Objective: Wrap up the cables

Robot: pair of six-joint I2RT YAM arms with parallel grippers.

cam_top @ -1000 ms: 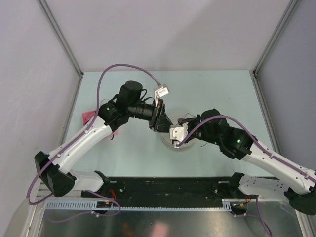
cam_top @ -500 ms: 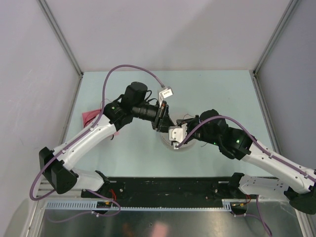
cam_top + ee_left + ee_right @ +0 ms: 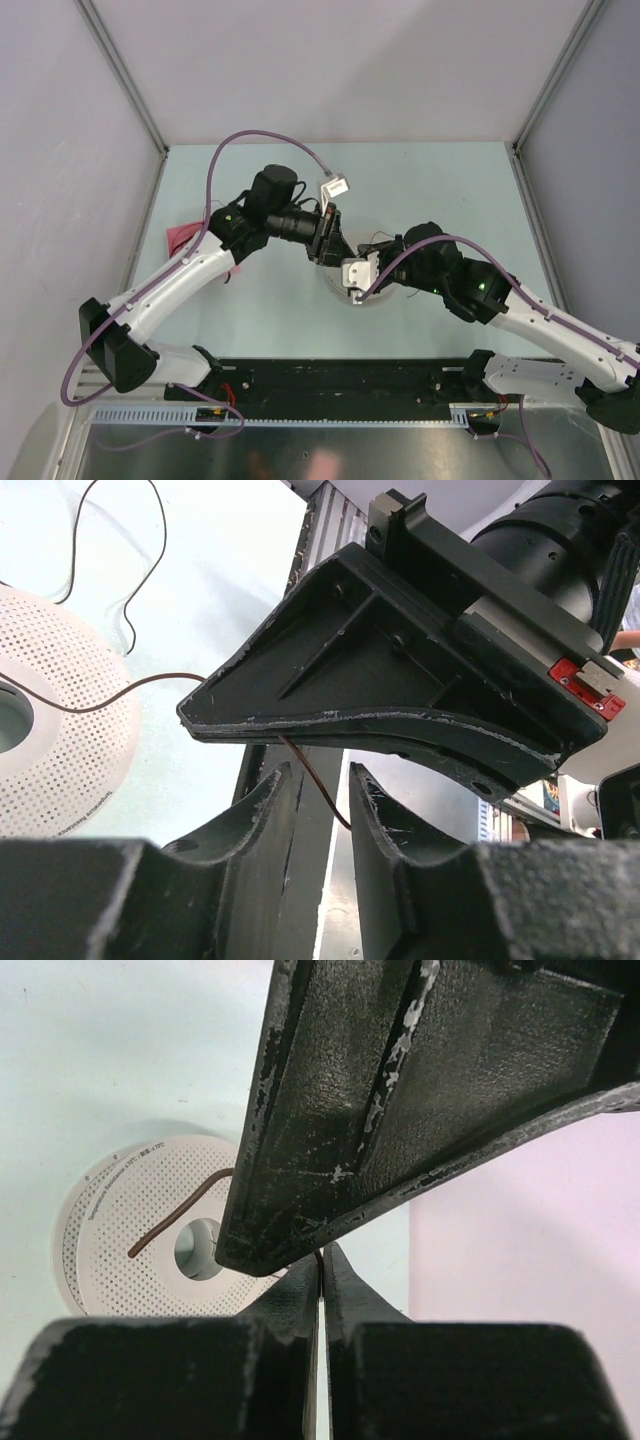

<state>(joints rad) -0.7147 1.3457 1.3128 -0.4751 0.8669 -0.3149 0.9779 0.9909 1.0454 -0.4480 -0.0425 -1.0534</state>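
Briefly: cable (image 3: 170, 676), dark red & hair-thin, runs off the pale perforated spool (image 3: 60, 770) to the tip of the R gripper (image 3: 192, 705), passes under it, then drops through the gap betw. the fingers of the L gripper (image 3: 320, 775). Contact w/ either L pad can't be confirmed. L jaws stand slightly apart, w/ nothing clamped as far as visible. R wrist view: same cable (image 3: 185, 1203) runs from its free end over the spool (image 3: 110, 1210) face, left of the hub hole, and goes behind the L finger (image 3: 400, 1090) crossing the lens. A short sliver shows at the R gripper (image 3: 320, 1255) tips. R jaws are pressed tight together, nipping that sliver at the very tip. A black strand (image 3: 163, 540) lies in loose curls on the table (image 3: 220, 570) beyond the spool, clear of both tools. Overhead: L gripper (image 3: 330, 250) & R gripper (image 3: 353, 272) meet tip-to-tip directly above the spool (image 3: 372, 300), which sits on the pale green table (image 3: 430, 190).
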